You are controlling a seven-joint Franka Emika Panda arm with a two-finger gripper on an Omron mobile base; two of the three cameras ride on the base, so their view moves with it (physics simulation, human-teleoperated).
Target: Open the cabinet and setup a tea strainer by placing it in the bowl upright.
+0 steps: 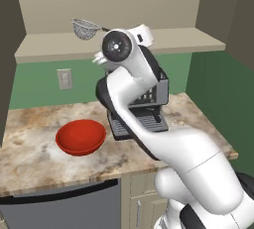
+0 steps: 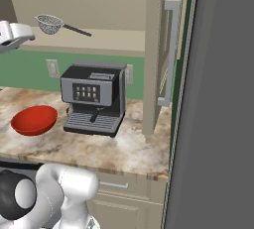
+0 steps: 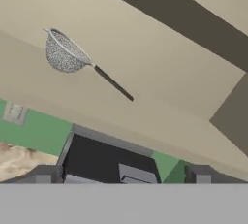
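One strainer: tea strainer [image 3: 64, 54] on open cabinet [image 2: 158, 59] shelf, handle toward 4 o'clock
Bowl: red bowl [image 1: 80, 137] on countertop [image 1: 34, 156], 9 o'clock of coffee machine [image 2: 94, 97]
Gripper: gripper [image 3: 122, 179] spread wide, holding nothing

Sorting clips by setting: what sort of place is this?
Likely a home kitchen: a coffee machine and red bowl on a marble-look counter, with a tea strainer in the open cabinet.
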